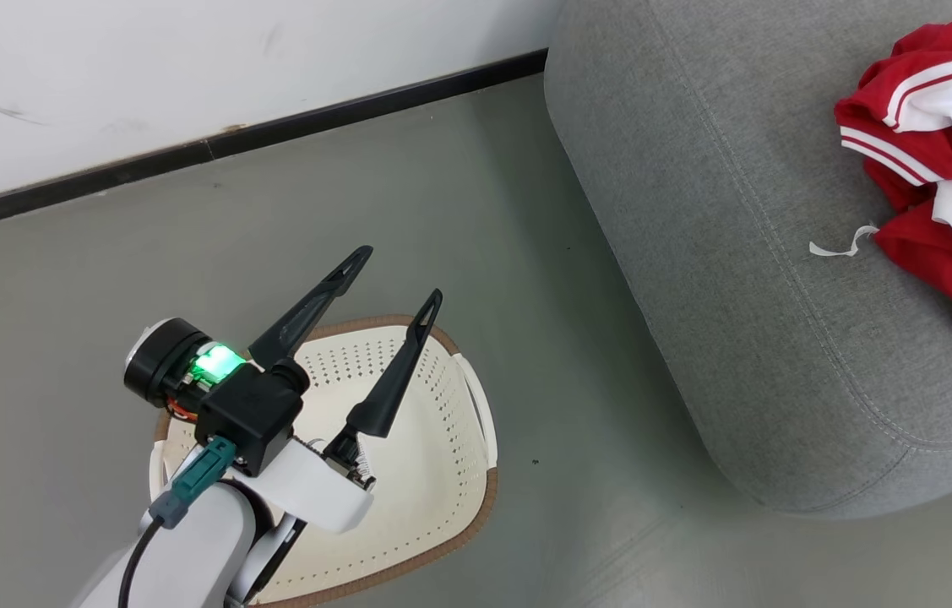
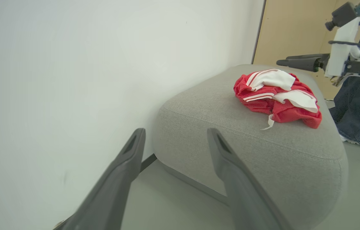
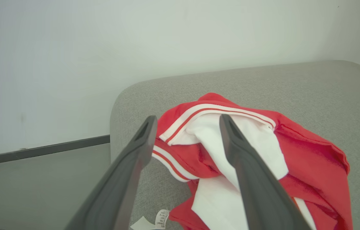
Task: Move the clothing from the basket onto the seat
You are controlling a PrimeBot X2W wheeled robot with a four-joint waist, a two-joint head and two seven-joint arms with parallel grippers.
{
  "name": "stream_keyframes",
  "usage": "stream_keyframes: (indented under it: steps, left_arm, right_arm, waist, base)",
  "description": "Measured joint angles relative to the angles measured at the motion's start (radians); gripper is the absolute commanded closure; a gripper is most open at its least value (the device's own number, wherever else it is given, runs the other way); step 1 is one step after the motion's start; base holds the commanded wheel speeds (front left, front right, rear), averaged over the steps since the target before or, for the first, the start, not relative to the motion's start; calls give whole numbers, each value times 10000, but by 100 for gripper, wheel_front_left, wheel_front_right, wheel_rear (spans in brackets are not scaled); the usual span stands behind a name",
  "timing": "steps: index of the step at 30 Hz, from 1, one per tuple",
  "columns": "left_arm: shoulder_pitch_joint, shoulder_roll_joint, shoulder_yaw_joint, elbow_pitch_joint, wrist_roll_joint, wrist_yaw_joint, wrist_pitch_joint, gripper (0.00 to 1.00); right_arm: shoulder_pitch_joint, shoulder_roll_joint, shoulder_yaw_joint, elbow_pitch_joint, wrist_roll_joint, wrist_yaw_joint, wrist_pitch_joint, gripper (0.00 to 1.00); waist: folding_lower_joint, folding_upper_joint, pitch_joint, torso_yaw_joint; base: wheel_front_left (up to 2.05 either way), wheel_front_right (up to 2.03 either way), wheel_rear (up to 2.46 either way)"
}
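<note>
Biggest first: the seat, grey, broad and rounded. On top of the seat, well in from its basket-side edge: the clothing, a slack red heap with white stripes and white panels, resting wholly on the upholstery as far as visible, none of it hanging off the seat. Down on the floor beside the seat and apart from it: the basket, cream with a brown rim, bare perforated plastic wherever not hidden by the forearm, no red in sight there. Over to the right pincer, up above the seat and directly over the heap, fingers spread wide, cloth visible below and between them but nothing gripped; from the left wrist view, seemingly just clear of the heap. Then the left pincer, off the seat altogether, hovering over the basket, fingers likewise wide apart and empty, pointing toward the seat. Smallest of all: a white tag, trailing off the heap onto the seat on the basket side. The relation to watch: heap straight below the right pincer, long axis roughly in line with those fingers, far nearer the right arm than the left. Judging by this, job far from done; probably a grasp, a clean lift away from the seat and a drop into the basket still needed, minding the fingertips against snagging loose cloth.
</note>
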Motion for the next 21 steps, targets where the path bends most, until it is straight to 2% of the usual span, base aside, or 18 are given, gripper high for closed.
stream_keyframes:
  steps: [11, 21]
  left_arm:
    - [514, -123, 673, 516, -286, 456, -489, 0]
    - [1289, -265, 1714, 1099, -616, 1319, -704, 0]
  right_arm:
    - [305, 188, 667, -2178, -176, 0, -4, 0]
    - [657, 915, 1513, -2940, -527, 0, -21, 0]
  waist:
    - [0, 0, -699, 80]
    - [0, 0, -1364, 508]
  base:
    - [0, 0, 0]
    - [0, 0, 0]
